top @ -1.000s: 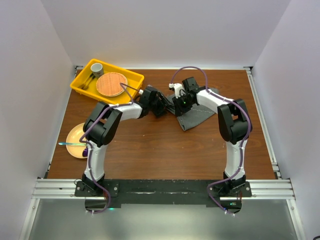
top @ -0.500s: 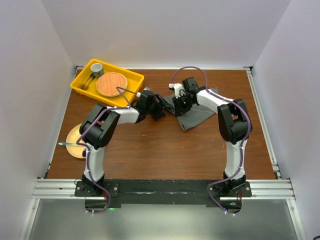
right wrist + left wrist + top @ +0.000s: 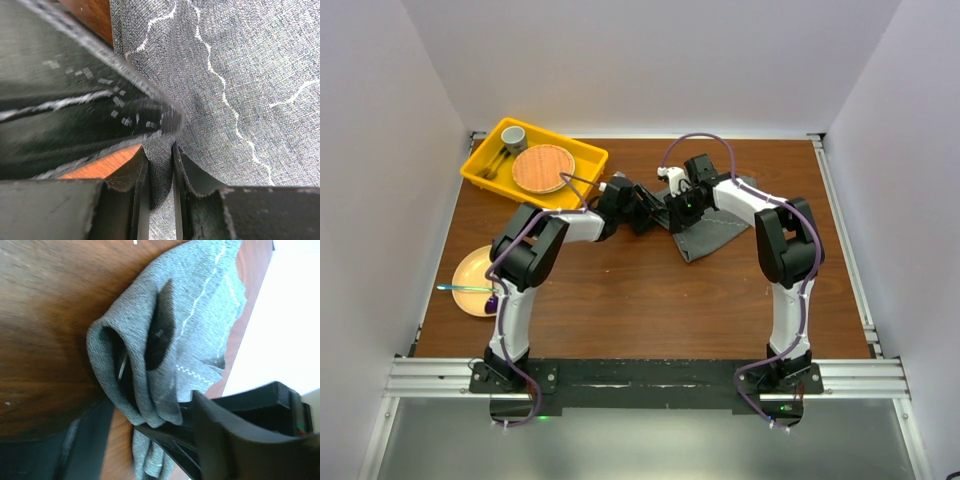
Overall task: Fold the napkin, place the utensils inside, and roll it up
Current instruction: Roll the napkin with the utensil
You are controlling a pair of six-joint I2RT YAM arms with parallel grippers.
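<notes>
- Napkin [image 3: 715, 238] lies bunched on the surface, right of the yellow tray [image 3: 582, 152]; its layers are doubled over, not flat.
- Right claw [image 3: 160, 155] is clenched on a thin pinch of napkin. Left claw [image 3: 145, 407] is spread wide, straddling a rolled fold and gripping nothing.
- Risk: a pull from one thin pinch may drag the whole cloth, or the pinch may slip.
- Risk: if the left claw closes here it may catch several layers and lock in the crease.
- Tray holds a round wooden plate [image 3: 543, 168], a cup [image 3: 513, 135] and what look like utensils [image 3: 496, 163].
- Pale plate [image 3: 470, 268], nearer than the tray, carries a blue-handled utensil [image 3: 460, 288].
</notes>
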